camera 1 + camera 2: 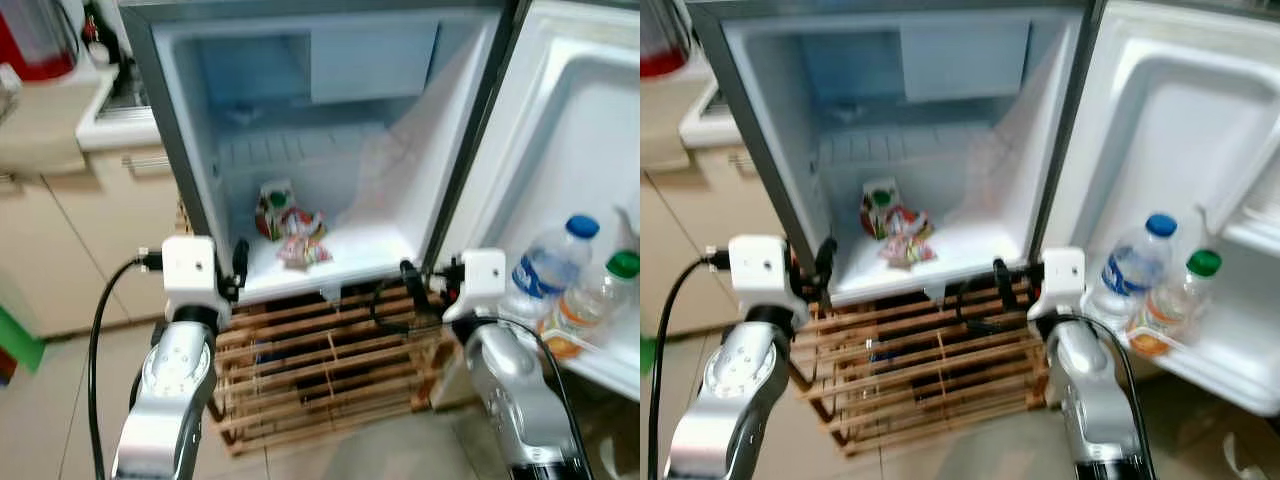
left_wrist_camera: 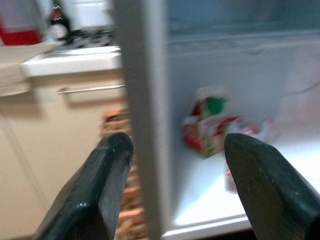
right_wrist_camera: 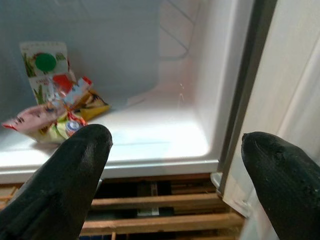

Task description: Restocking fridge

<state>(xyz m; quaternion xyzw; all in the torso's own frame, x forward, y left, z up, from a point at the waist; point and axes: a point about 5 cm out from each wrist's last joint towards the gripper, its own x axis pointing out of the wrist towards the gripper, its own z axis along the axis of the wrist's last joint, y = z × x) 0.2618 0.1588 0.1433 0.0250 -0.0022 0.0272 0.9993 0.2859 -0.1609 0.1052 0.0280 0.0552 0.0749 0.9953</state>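
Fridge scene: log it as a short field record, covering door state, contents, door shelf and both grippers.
Fridge: door open
On shelf: carton with snack packets in front
Door shelf: two bottles, blue cap and green cap
Under fridge: wooden rack
Left gripper: open, empty, at the fridge's left front edge
Right gripper: open, empty, near the hinge side

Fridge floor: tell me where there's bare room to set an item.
Free: the fridge floor right of the snack packets, up to the right wall. Crowded: back-left, around the carton. The door shelf holds two bottles.
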